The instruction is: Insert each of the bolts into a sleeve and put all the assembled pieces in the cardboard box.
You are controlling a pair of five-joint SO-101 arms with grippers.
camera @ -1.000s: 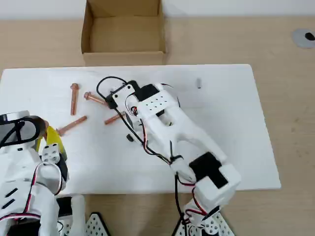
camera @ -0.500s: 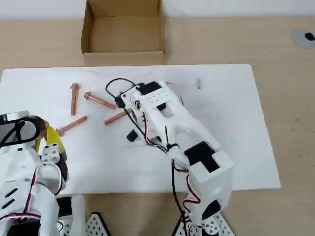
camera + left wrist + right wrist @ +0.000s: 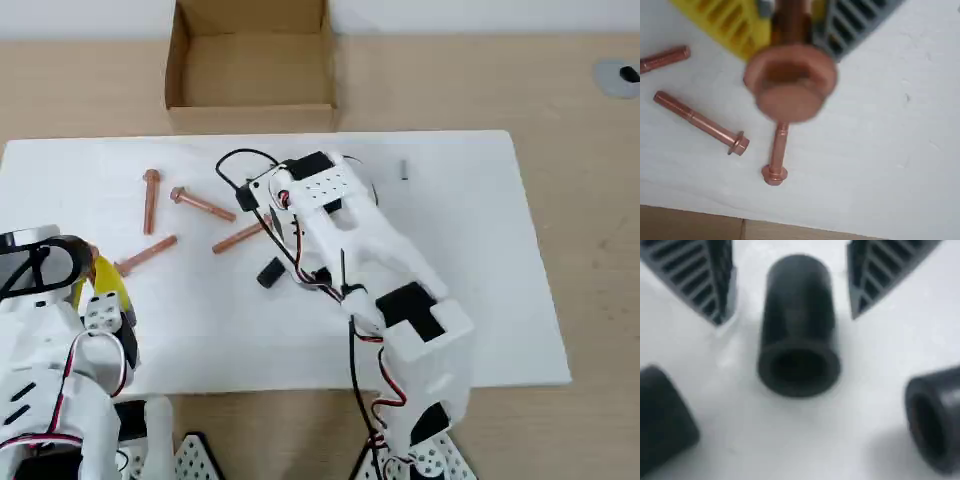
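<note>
My left gripper (image 3: 790,35), with one yellow and one grey finger, is shut on a copper bolt (image 3: 790,82) whose head points at the camera. It hangs at the mat's near left (image 3: 100,275). Three more bolts (image 3: 700,122) (image 3: 776,155) (image 3: 665,57) lie on the white mat beyond it, and in the high view several bolts (image 3: 203,205) lie left of centre. My right gripper (image 3: 787,312) is open, its fingers on either side of a black sleeve (image 3: 797,325) lying on the mat. Two other sleeves (image 3: 665,420) (image 3: 935,415) lie close by. The right arm (image 3: 315,190) reaches to mid-mat.
The open cardboard box (image 3: 250,118) stands on the wooden table just past the mat's far edge. One black sleeve (image 3: 270,272) lies beside the right forearm. A small grey piece (image 3: 404,169) rests at the far right of the white mat (image 3: 470,250).
The right arm has swung to the right and slightly farther across the mat, uncovering the black sleeve beside its forearm. The left arm has kept still.
</note>
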